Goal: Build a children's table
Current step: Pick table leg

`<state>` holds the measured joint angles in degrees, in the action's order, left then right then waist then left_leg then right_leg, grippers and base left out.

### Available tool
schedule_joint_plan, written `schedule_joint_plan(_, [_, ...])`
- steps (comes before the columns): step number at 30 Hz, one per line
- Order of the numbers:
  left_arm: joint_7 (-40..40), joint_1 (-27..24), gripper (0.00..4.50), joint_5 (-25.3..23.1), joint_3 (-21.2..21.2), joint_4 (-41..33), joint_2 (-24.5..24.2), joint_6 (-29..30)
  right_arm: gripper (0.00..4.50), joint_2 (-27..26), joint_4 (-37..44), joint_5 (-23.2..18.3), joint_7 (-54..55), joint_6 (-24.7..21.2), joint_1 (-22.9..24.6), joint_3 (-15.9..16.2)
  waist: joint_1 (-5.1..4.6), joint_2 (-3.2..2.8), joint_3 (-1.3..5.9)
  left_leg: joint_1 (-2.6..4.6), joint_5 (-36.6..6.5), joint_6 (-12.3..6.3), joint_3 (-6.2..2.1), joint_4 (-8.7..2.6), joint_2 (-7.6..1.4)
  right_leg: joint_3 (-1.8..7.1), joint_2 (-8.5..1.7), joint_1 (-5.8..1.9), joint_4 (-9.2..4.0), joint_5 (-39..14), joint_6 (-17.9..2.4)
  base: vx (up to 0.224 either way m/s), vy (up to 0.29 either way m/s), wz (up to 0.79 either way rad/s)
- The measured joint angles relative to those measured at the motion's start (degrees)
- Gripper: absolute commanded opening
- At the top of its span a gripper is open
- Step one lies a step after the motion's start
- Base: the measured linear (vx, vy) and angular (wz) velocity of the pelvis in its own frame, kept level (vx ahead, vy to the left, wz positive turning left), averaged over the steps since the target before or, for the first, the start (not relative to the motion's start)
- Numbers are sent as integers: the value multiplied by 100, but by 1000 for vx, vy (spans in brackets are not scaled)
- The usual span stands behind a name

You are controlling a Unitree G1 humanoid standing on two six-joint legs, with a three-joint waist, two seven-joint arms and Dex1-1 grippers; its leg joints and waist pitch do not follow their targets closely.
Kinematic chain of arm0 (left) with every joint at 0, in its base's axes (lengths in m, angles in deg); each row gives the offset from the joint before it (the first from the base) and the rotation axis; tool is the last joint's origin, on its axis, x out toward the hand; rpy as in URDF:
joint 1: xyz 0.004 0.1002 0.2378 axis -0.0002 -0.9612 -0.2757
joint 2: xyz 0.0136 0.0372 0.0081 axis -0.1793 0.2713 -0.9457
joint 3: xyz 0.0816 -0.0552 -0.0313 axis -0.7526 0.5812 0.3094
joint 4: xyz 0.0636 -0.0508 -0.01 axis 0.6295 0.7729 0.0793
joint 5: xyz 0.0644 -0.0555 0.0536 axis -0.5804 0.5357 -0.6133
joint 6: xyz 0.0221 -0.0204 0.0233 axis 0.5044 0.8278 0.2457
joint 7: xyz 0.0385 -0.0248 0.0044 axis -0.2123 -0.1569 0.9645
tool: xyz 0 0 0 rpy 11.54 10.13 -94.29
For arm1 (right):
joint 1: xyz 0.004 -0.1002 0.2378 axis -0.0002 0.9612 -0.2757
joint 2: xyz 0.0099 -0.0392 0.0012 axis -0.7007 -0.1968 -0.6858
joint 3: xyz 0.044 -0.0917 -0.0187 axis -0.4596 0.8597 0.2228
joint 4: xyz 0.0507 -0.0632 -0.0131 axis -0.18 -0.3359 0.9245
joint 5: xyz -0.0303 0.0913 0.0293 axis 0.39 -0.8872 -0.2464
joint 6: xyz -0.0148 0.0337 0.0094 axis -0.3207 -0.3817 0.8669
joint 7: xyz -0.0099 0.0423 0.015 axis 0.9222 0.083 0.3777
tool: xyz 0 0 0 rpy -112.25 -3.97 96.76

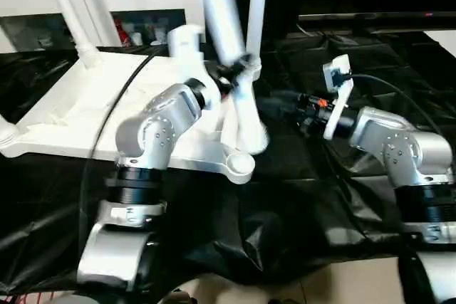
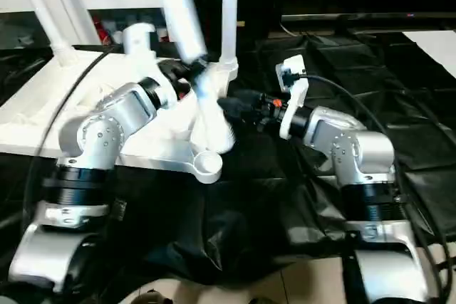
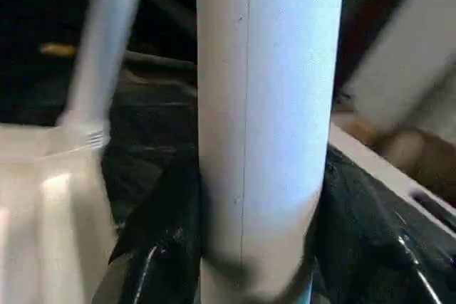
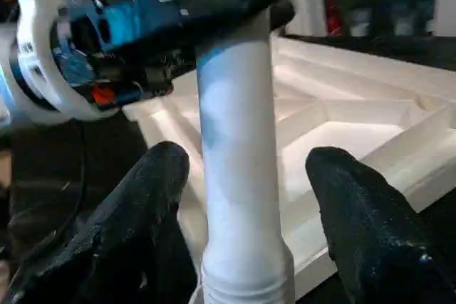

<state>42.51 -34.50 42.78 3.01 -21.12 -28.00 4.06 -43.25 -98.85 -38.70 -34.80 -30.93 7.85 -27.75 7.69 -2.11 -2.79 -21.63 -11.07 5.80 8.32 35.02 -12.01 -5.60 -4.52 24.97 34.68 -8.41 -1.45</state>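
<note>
The white table top (image 1: pixel 85 115) lies ribbed side up on a black cloth. Legs stand in its far left socket (image 1: pixel 68 12) and far right socket (image 1: pixel 256 19). My left gripper (image 1: pixel 229 76) is shut on another white leg (image 1: pixel 239 105), which tilts with its lower end just above the empty near right socket (image 1: pixel 239 165). The left wrist view has this leg (image 3: pixel 271 105) between my black fingers (image 3: pixel 157 247). My right gripper (image 1: pixel 274 105) is open. Its fingers (image 4: pixel 142 204) stand either side of the same leg (image 4: pixel 239 176) without touching it.
A white cabinet (image 1: pixel 142 5) with glass doors stands behind the table top. The black cloth (image 1: pixel 285 211) covers the work area down to pale floor tiles (image 1: pixel 342 282). A dark shelf edge (image 1: pixel 370 16) runs at the back right.
</note>
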Motion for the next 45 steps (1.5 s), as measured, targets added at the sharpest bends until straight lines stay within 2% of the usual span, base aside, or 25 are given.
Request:
schedule_joint_plan(3, [-482, 0, 184, 153, -90, -99, -166, 131, 301, 120, 7, 16, -235, 5, -13, 117, 8, -5, 2, 4, 0, 1, 0, 0, 0, 0, 0, -1, 5, 4, -7, 0, 0, 0])
schedule_joint_plan(6, [-797, 1, 184, 382, -62, -136, -241, 275, 301, 264, 218, -15, -726, 5, -6, 259, 21, -39, -2, 4, -1, 3, 1, 3, 0, 1, 0, -2, 5, 2, -4, 0, 0, 0])
schedule_joint_plan(16, [-1535, 1, 184, 646, -99, -326, -334, 426, 301, 451, 135, 54, -1220, 97, -47, 620, 33, -42, 0, 12, -1, 5, 1, 5, 0, 2, 0, -6, 10, 2, 0, 0, 0, 0])
schedule_joint_plan(22, [-1740, -2, 184, 707, -255, -477, -366, 455, 301, 463, -19, 279, -1339, 97, -142, 898, 35, -42, 0, 12, -1, 5, 1, 6, 0, 2, 0, -5, 12, 2, 0, 0, 0, 0])
schedule_joint_plan(29, [-1913, -56, 184, 670, -441, -578, -467, 483, 301, 451, -119, 332, -1461, 98, -176, 1097, 32, -41, 0, 13, 0, 4, 2, 7, 0, 4, 0, -5, 15, 2, 0, 0, 0, 0])
schedule_joint_plan(39, [-1994, -70, 184, 599, -518, -579, -512, 492, 301, 414, -270, 497, -1568, 168, -312, 1223, 34, -41, 0, 11, 0, 5, 1, 12, -1, 4, 0, -5, 18, 2, 1, 0, 0, 0])
schedule_joint_plan(40, [-1996, -70, 184, 599, -518, -579, -514, 492, 274, 410, -270, 499, -1569, 168, -312, 1224, 35, -41, 0, 12, 0, 5, 1, 12, -1, 4, 0, -5, 18, 2, 1, 0, 0, 0])
schedule_joint_plan(43, [-1999, -71, 184, 595, -519, -579, -536, 494, 262, 395, -270, 501, -1599, 180, -312, 1258, 33, -41, 0, 12, 0, 6, 2, 12, -1, 4, 0, -5, 19, 2, 1, 0, 0, 0])
schedule_joint_plan(45, [-2005, -75, 184, 594, -519, -579, -541, 505, 237, 378, -270, 517, -1622, 222, -312, 1276, 36, -41, 0, 12, 0, 5, 2, 12, -1, 4, 0, -5, 19, 2, 1, 0, 0, 0])
